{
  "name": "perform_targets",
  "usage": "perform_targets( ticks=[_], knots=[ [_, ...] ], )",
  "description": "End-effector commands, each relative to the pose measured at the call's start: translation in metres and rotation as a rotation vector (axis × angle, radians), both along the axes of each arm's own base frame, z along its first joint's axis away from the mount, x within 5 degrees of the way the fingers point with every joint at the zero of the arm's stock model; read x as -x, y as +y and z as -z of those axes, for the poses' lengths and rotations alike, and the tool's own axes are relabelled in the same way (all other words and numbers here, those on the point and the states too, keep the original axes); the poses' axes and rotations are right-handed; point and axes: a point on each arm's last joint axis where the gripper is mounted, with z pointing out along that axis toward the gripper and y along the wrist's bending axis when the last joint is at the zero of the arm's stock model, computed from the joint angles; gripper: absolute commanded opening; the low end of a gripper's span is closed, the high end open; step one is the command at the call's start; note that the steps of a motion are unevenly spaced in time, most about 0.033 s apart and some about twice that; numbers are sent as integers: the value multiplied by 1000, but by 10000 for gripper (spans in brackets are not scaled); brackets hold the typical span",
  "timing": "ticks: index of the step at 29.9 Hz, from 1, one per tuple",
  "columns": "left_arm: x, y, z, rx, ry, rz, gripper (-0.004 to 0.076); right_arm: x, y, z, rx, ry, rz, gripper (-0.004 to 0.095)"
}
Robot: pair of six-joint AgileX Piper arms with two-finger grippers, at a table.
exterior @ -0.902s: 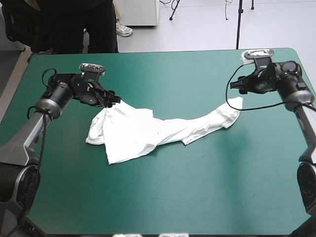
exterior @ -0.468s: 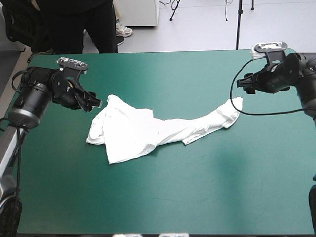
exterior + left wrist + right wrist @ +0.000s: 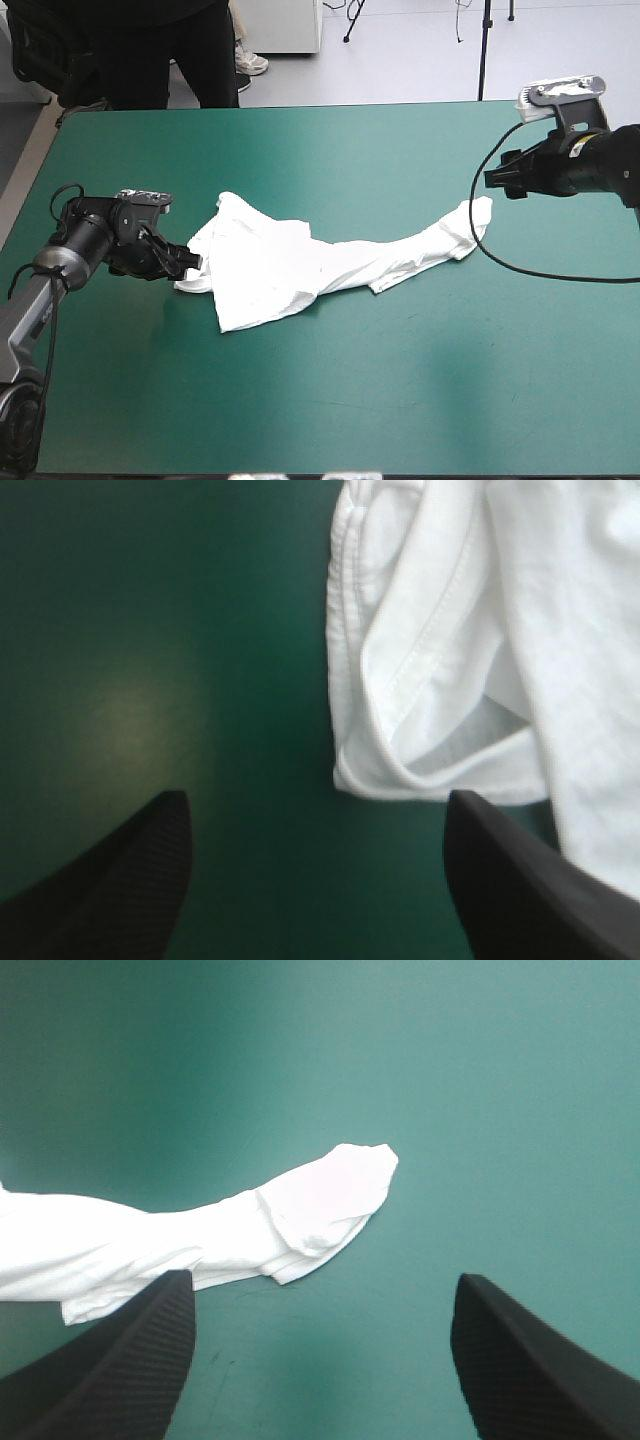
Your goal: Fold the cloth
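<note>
We see T-shirt (image 3: 270, 275) crumpled, stretched across middle of teal-green table (image 3: 400, 400). Left gripper (image 3: 188, 266) sits low at shirt's left hem, fingers spread and nothing between them. Right gripper (image 3: 498, 180) hovers near shirt's right-hand tip, fingers apart too, empty.

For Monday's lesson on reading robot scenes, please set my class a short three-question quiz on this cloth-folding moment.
1. True or false: the left tool is shut on the T-shirt.
2. The T-shirt lies: A) in a folded bundle; B) crumpled on the teal-green cover; C) lifted off it.
3. Fill in: the right tool is ____.
Key: 1 false; 2 B; 3 open.
</note>
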Motion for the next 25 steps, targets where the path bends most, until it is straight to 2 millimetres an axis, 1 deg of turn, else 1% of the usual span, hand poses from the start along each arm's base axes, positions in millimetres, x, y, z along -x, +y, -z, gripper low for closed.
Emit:
perform_targets(
  ticks=[1,6,8,10,11,15,17,19,21,22,25],
  knots=[
    [-11,-1,-1,30,-55,-16,507,12,9,-17,16,-83,-60,675],
    [-22,-5,27,67,30,-17,497,15,17,-15,49,-67,-87,676],
    [-23,-6,33,77,57,-22,467,15,16,-11,62,-55,-85,675],
    [-24,-7,37,79,73,-23,403,14,14,-2,85,-27,-60,675],
    [-24,-7,37,79,73,-23,369,13,12,5,97,-12,-41,675],
    [-23,-7,37,79,78,-20,183,5,8,38,135,50,14,675],
    [-23,-8,37,82,78,-23,95,0,10,58,116,69,26,675],
    [-24,-8,37,82,76,-20,24,-7,12,80,107,97,35,675],
    [-24,-8,37,82,74,-18,-8,-16,14,101,97,146,46,675],
    [-24,-8,37,82,76,-18,-9,-22,16,112,95,175,44,674],
    [-23,-8,37,82,81,-18,-9,-41,22,135,76,211,40,671]
  ],
)
